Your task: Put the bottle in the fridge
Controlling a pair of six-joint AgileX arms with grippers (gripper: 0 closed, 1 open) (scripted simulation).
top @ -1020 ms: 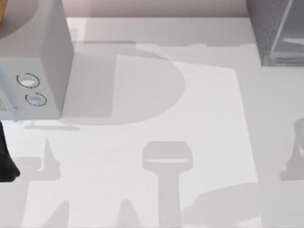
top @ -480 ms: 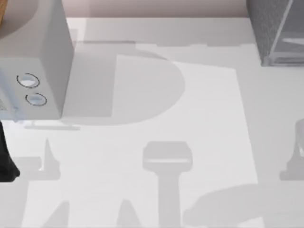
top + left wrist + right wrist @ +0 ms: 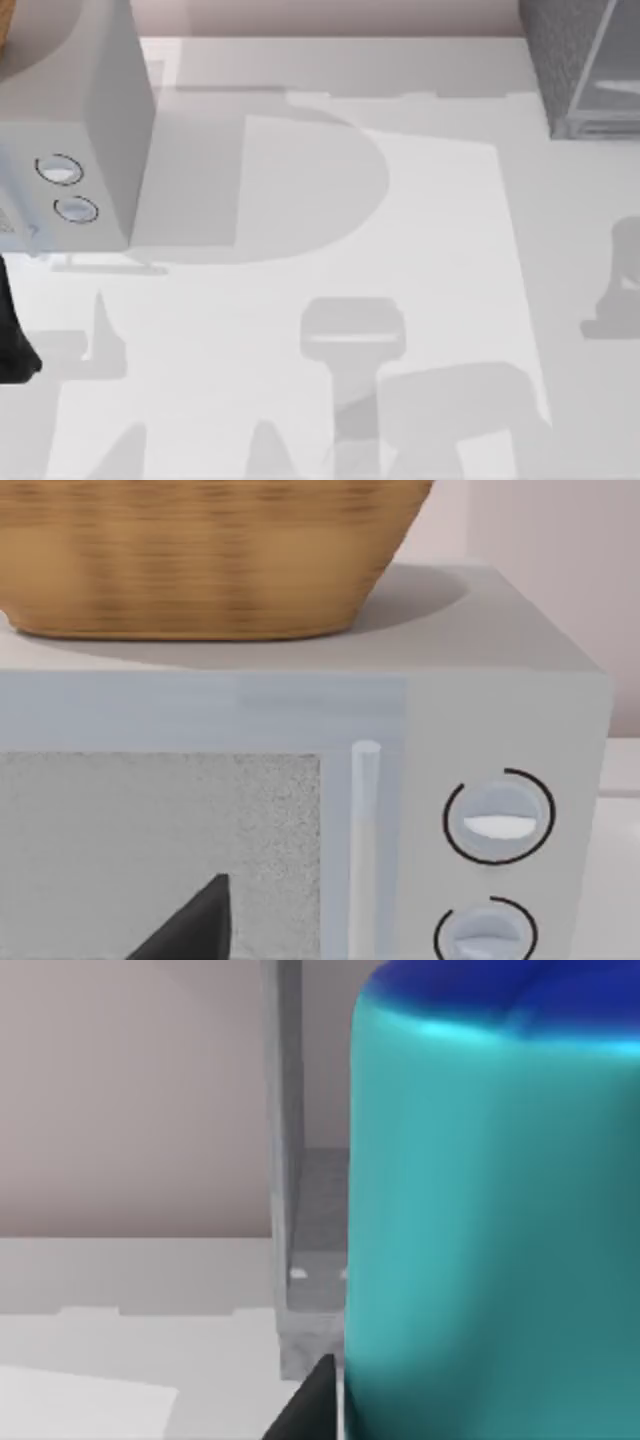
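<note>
White bench (image 3: 420,230), crossed by grey shadows of the arms. Far right corner: the fridge (image 3: 580,65), dark speckled box with pale frame and glassy bluish panel, cut off by the top view's edge. Far left: a lighter grey box (image 3: 90,120) with two round dials (image 3: 66,188) on its front; from the left wrist view its front shows a speckled window, a pale upright handle (image 3: 365,850) and the dials, with a woven basket (image 3: 200,550) sitting on its top. Left claw: a dark fingertip (image 3: 195,930) shows close before that box's window; cannot tell if the fingers are apart or together. A dark part of the left arm (image 3: 12,335) lies at the bench's left edge. Right wrist view: the bottle (image 3: 490,1220), teal body with blue top, upright and very close to the camera, a dark finger (image 3: 310,1405) of the right claw just beside its base; grip cannot be told. Behind the bottle, the fridge's pale frame post and speckled interior floor, beyond it a beige wall (image 3: 130,1090).
</note>
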